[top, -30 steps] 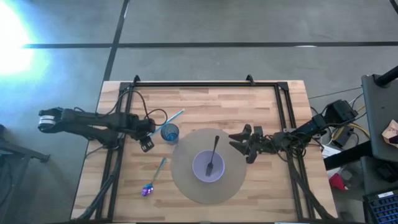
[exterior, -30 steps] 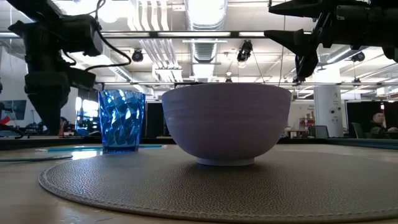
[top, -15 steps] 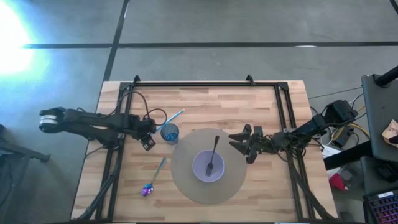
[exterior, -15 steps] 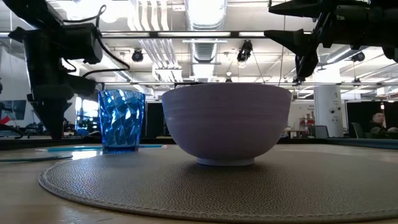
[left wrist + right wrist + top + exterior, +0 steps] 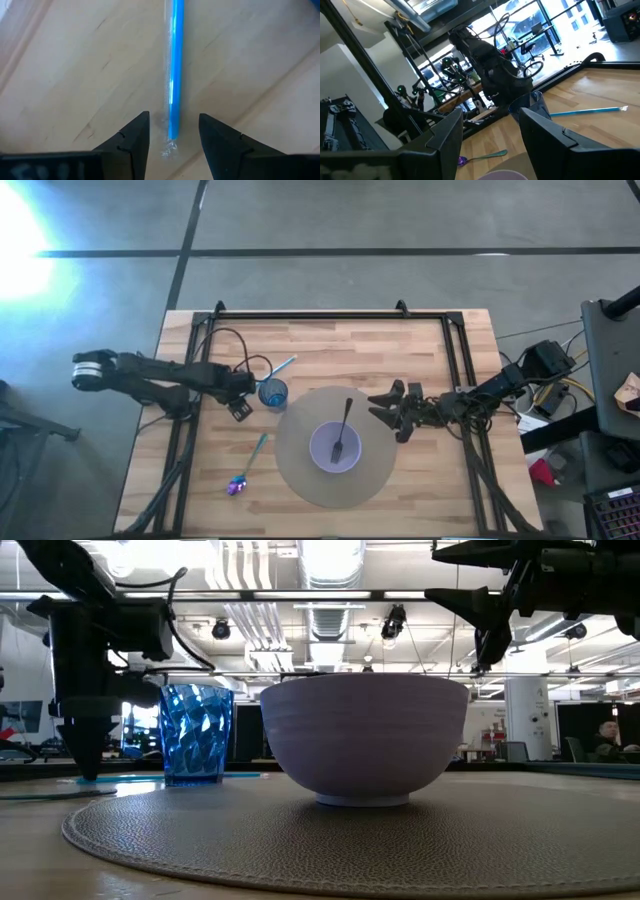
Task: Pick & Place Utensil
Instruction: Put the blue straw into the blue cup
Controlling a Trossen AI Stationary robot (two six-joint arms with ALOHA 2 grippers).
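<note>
A wooden counter [image 5: 330, 350] carries a round grey placemat [image 5: 290, 455], and everything else is placed here from that mat. At the mat's centre stands a pale lilac bowl [image 5: 335, 448] with a dark fork [image 5: 342, 428] resting in it, the handle leaning out over the rim toward the counter's far edge. Above the mat's right edge hangs the right gripper [image 5: 385, 408], its fingers spread apart and holding nothing. Off the mat's left edge, beside a blue faceted cup [image 5: 272, 393], the left gripper [image 5: 237, 409] is lowered close to the counter; its fingers [image 5: 131, 137] stand apart, straddling the near end of a blue straw in a clear wrapper [image 5: 174, 90] without closing on it. That straw lies flat on the wood, running from beside the cup toward the counter's far edge. Near the mat's lower left edge lies a teal-handled spoon [image 5: 248, 464] with a purple bowl end, untouched.
</note>
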